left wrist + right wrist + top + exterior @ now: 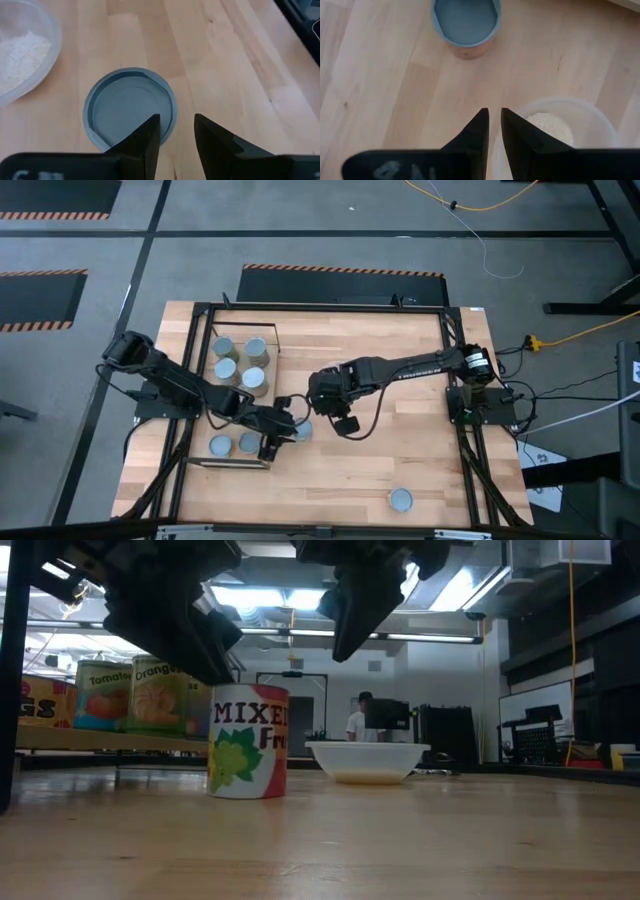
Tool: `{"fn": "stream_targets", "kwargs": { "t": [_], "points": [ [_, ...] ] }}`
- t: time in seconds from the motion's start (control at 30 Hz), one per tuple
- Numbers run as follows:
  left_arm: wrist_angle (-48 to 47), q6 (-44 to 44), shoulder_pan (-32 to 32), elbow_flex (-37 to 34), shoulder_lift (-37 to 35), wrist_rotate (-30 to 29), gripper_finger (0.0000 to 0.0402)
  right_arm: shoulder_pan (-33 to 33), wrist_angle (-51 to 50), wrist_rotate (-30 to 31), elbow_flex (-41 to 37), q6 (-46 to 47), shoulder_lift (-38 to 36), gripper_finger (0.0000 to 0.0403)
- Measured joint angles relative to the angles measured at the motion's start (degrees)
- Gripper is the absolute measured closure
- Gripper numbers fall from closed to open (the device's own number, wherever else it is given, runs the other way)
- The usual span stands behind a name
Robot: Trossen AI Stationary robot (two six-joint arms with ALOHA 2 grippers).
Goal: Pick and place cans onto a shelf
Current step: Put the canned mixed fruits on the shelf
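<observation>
A can (130,107) with a blue-grey top stands upright on the table; the low view shows its label (248,745) reading MIXED. My left gripper (177,120) hovers just above its near rim, open, with nothing between the fingers; in the high view it (283,432) is beside that can (302,430). My right gripper (494,114) hangs over the table between the same can (465,22) and a bowl, its fingers a narrow gap apart and empty. Several cans (240,360) stand on the shelf (228,463) at the left. One more can (400,500) stands near the front edge.
A clear bowl of pale grains (367,760) sits on the table right of the labelled can, under my right gripper (335,415). The shelf's black wire frame (203,380) borders the left arm's path. Bare wood lies toward the table's front and right.
</observation>
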Motion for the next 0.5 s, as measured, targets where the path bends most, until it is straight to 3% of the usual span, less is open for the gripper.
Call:
{"fn": "stream_targets", "kwargs": {
  "t": [0.5],
  "points": [
    [-0.25, 1.19, 0.02, 0.0, 0.79, -2.78, 0.0288, 0.15, 0.13, -0.07, 0.0, 1.67, 0.02, 0.0347]
  ]
}}
